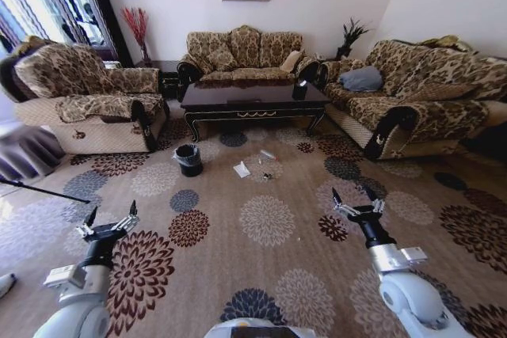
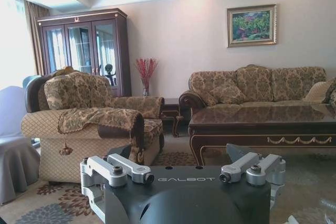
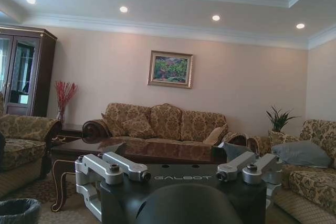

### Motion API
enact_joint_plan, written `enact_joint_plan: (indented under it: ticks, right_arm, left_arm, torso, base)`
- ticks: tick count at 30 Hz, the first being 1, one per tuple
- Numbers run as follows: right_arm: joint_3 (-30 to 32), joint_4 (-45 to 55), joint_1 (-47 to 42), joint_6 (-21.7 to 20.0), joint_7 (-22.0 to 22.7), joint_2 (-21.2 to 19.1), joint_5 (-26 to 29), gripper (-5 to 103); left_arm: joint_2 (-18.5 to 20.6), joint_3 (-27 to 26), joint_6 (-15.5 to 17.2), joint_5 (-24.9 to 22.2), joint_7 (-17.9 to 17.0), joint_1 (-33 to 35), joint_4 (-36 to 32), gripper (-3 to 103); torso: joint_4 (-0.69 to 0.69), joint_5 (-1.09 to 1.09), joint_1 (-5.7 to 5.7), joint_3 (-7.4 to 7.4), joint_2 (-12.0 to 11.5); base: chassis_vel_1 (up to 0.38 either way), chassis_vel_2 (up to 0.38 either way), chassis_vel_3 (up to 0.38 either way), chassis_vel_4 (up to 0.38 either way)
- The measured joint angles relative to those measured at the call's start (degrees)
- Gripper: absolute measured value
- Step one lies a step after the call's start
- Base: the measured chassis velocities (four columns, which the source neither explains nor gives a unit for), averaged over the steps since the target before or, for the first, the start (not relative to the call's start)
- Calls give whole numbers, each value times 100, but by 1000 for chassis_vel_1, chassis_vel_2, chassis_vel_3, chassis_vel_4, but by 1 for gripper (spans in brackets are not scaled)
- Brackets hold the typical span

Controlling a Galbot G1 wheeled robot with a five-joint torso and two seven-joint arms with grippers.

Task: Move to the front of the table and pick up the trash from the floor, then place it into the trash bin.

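The dark brown table [image 1: 253, 101] stands far ahead between the sofas, and it also shows in the left wrist view [image 2: 262, 124] and the right wrist view [image 3: 131, 153]. On the carpet before it lies the trash: a flat white paper piece [image 1: 242, 169] with small dark scraps [image 1: 268, 175] beside it. The black trash bin [image 1: 188, 159], lined with a bag, stands left of the paper; its rim [image 3: 18, 211] shows in the right wrist view. My left gripper [image 1: 111, 215] and right gripper [image 1: 354, 199] hover open and empty over the carpet, well short of the trash.
A patterned armchair [image 1: 87, 96] stands on the left, a sofa [image 1: 245, 53] behind the table and another sofa [image 1: 412, 96] on the right. A thin dark pole [image 1: 43, 190] lies on the floor at the left. Open flowered carpet [image 1: 265, 219] stretches between me and the trash.
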Motion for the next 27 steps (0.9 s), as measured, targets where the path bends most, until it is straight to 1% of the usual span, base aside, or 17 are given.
enact_joint_plan:
  ticks: [27]
  right_arm:
    - [-15,-53,0,115,-37,52,6,100]
  left_arm:
    - [-55,66,-35,40,1,-50,63,100]
  torso:
    - [0,0,-298,-395,-693]
  base:
    - [0,0,0,0]
